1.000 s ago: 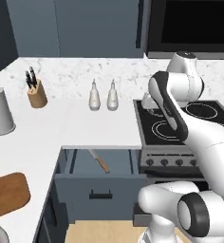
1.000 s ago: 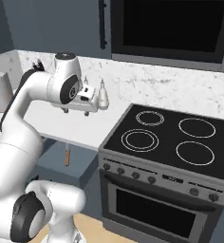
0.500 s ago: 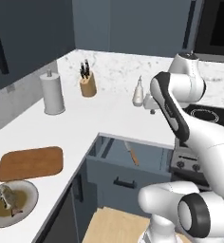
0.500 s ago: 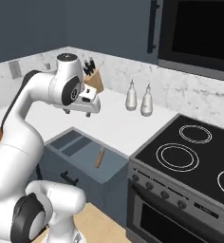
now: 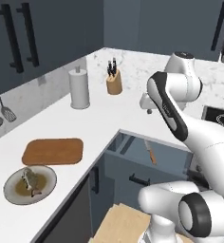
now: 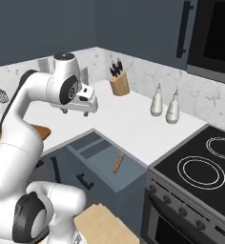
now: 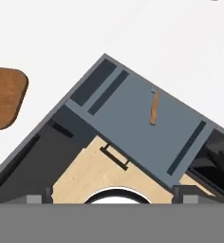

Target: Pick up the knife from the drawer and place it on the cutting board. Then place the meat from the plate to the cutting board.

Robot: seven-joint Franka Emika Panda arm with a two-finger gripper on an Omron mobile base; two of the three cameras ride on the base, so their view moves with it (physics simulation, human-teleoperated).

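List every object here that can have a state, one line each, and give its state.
drawer: pulled open
knife: lying flat inside the drawer
cutting board: bare, on the counter
meat: on the plate
plate: holding the meat
gripper: open, holding nothing

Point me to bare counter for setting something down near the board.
Free: the white counter between cutting board, paper towel roll and open drawer. Crowded: plate with meat sits just beside the board; knife block fills the back corner.

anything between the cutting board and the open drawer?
Just bare white counter between the cutting board and the drawer, seen in left base view.
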